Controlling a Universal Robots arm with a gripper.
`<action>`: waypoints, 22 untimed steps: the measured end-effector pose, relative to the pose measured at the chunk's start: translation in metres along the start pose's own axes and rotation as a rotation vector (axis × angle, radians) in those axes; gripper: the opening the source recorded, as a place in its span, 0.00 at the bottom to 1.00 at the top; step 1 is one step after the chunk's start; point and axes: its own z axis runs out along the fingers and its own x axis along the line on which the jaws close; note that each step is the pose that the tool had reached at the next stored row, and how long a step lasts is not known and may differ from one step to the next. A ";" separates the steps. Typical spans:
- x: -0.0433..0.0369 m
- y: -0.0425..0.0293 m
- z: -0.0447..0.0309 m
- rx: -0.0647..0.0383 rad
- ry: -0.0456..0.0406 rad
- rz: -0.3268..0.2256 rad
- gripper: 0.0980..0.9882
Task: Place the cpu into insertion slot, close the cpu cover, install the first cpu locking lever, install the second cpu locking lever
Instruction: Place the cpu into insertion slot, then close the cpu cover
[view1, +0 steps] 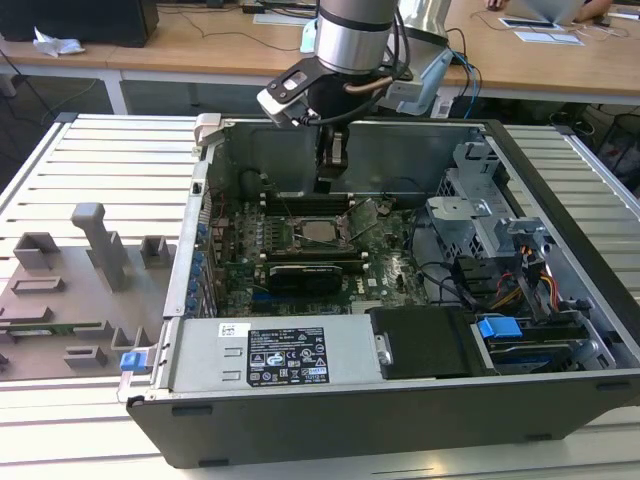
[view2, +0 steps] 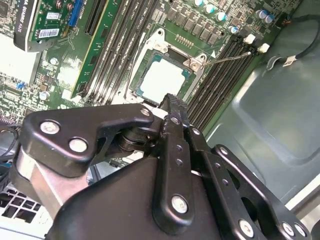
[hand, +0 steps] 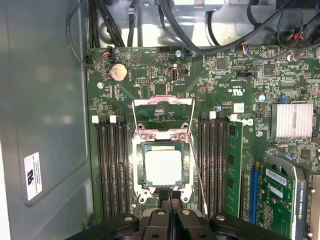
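The cpu (hand: 163, 167), a pale silver square, lies flat in the insertion slot (hand: 142, 175) on the green motherboard; it is also seen in the second wrist view (view2: 161, 80) and the exterior view (view1: 322, 231). The cpu cover (hand: 162, 102), a thin metal frame with a square window, is swung open beyond the slot's far edge. A thin wire locking lever (hand: 198, 177) stands free along one side of the socket. My gripper (hand: 170, 196) hangs just above the near edge of the socket, fingers pressed together and holding nothing; it also shows in the exterior view (view1: 323, 183).
The open computer case (view1: 560, 400) encloses the board with tall walls. Memory slots (hand: 111, 165) flank the socket on both sides. A graphics card (hand: 280, 195), a heatsink (hand: 291, 121), cable bundles (hand: 150, 20) and a drive cage (view1: 480, 215) are nearby. A grey fixture tray (view1: 70, 290) sits outside the case.
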 end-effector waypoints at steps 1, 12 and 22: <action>0.0000 0.0000 -0.0001 0.000 -0.0001 0.000 0.01; 0.0000 0.0006 -0.0006 0.000 -0.0002 0.000 0.01; 0.0004 0.0182 -0.0020 0.000 -0.0001 0.000 0.01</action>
